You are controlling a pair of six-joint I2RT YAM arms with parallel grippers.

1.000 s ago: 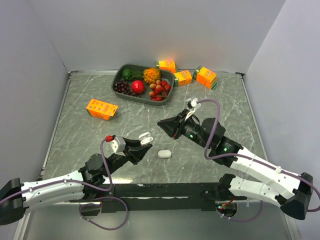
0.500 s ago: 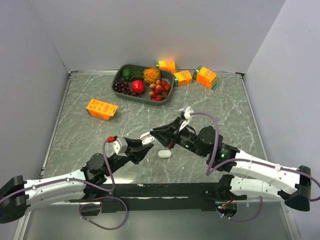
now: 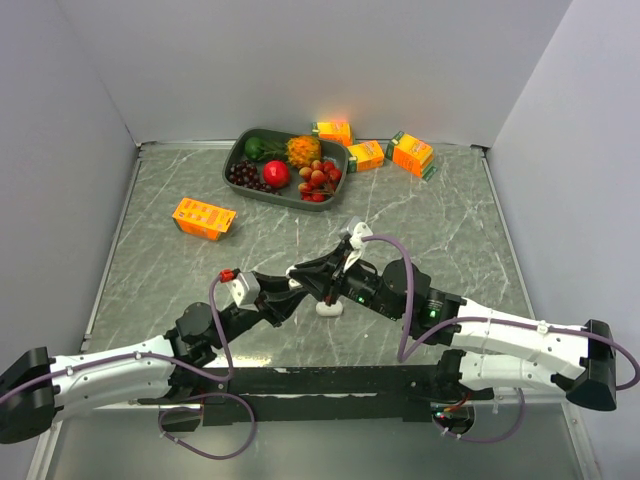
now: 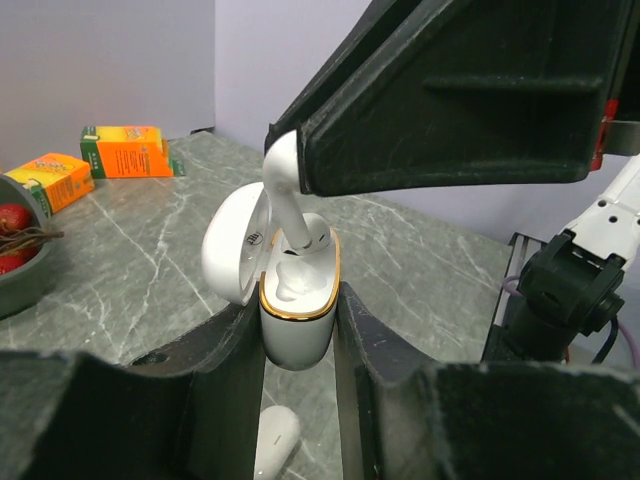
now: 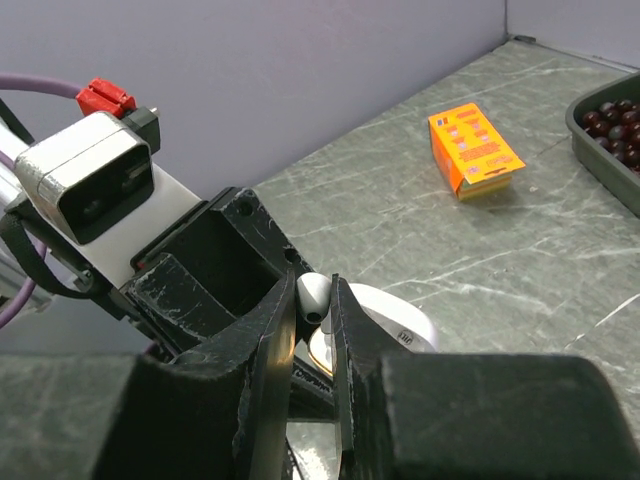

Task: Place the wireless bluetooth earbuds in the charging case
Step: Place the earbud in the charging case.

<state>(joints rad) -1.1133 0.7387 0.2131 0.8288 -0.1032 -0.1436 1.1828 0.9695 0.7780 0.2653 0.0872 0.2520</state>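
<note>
Left wrist view, centre: our left claw (image 4: 297, 335) grips the open case (image 4: 298, 300); our right claw (image 5: 314, 310) pinches an earbud (image 4: 283, 195), stem in it.

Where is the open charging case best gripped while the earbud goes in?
Grip the charging case low, below the gold rim, on its two sides, coming from underneath. That leaves the upward-facing opening and swung-back lid free; the left claw holds it so.

Four orange cartons (image 3: 204, 216), two white cases (image 3: 328, 308), one fruit tray (image 3: 229, 162), at least one earbud (image 4: 284, 195).
</note>
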